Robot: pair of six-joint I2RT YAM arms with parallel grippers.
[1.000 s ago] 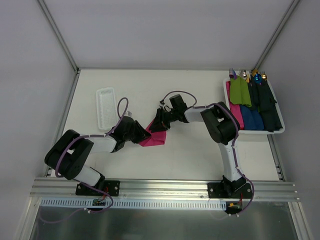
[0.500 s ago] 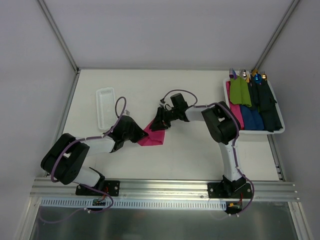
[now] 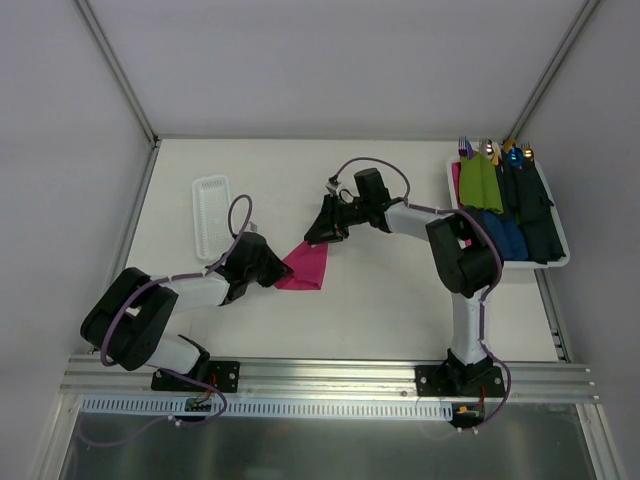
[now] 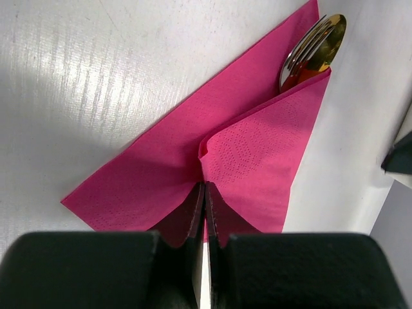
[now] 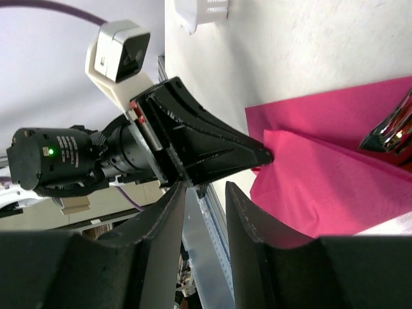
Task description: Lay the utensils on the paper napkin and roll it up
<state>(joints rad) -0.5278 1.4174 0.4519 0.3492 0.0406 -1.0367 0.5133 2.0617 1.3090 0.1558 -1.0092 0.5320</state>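
White tabletop [image 3: 400, 310] carries everything. The biggest container on it, the white tray [image 3: 530, 266] at the far right, is packed with green rolls [image 3: 480, 182], blue rolls [image 3: 505, 238] and navy rolls [image 3: 540, 215], with utensil heads poking out at their far ends. A slim ribbed tray [image 3: 197, 215] lies well apart on the left. Between the arms lies the paper napkin [image 4: 257, 161], folded over on itself. The left gripper [image 4: 205, 193] has its jaws pressed together on the flap's edge. The right gripper [image 5: 205, 193] hovers just beyond the napkin, jaws a narrow gap apart and holding nothing. The utensils [image 4: 318, 45] sit tucked under the flap at one corner, a fork on a spoon I think, though only the tips show. Since a second ago the right gripper has drawn back from the napkin toward the far side.
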